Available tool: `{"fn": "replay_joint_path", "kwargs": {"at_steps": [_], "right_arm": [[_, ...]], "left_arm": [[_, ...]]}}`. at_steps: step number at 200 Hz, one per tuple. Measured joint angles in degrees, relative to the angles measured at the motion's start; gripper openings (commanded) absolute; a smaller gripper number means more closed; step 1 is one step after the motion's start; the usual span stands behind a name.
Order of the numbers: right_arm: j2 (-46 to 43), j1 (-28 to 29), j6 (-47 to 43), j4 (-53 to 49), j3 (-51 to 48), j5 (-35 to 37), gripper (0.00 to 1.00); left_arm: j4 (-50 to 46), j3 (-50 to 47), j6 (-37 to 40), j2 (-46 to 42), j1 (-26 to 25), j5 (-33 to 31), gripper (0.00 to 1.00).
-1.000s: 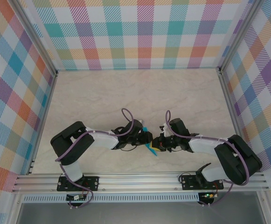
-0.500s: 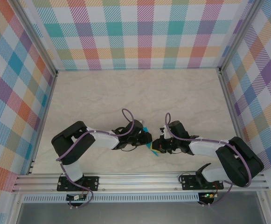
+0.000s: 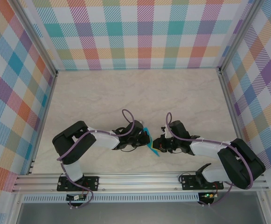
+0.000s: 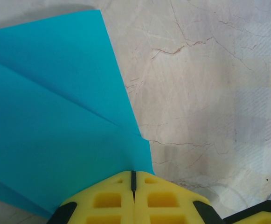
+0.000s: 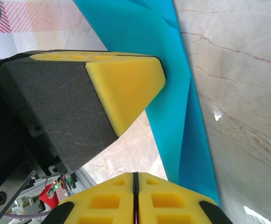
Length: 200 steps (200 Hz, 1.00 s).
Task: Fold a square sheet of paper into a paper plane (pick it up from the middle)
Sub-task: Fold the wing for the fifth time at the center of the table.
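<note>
The desk (image 3: pixel 126 93) is boxed in on three sides by plaid walls (image 3: pixel 135 32). Inside that enclosure we see the paper plane (image 3: pixel 153 150), at about 6 o'clock from the desk's centre and near its front edge, between the two arms' tips.

From above, its long axis runs roughly from 11 o'clock to 5 o'clock. A teal tip pokes out at each end of the meeting fingers. It is too small there for us to tell which end is the nose.

In the left wrist view the teal paper (image 4: pixel 56 116) spreads out toward 10 o'clock. Two creases cross it and its straight edge slants down to the fingertips. The left fingers (image 4: pixel 112 200) are closed tight, pads meeting along one seam, and the paper's corner is pinched right at that seam.

In the right wrist view the paper (image 5: pixel 172 70) stands steeply against the marbled desk, running from 12 o'clock down to 5 o'clock. The right fingers (image 5: pixel 168 200) are also pressed together. The paper's lower end tucks in behind their right-hand tip, but we judge they do not grip it. A left finger touches the sheet from the 9 o'clock side.
</note>
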Motion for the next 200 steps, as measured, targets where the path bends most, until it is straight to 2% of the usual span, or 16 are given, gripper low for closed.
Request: {"fn": "replay_joint_path", "kwargs": {"at_steps": [95, 200], "right_arm": [[6.38, 0.0, -2.32, -3.06, 1.73, 1.05, 0.04], [-2.23, 0.0, -7.93, -14.34, 0.46, 4.79, 0.07]], "left_arm": [[-0.24, 0.11, 0.04, 0.0, 0.0, 0.0, 0.04], [-1.33, 0.68, 0.04, 0.02, -0.48, 0.17, 0.04]]}}
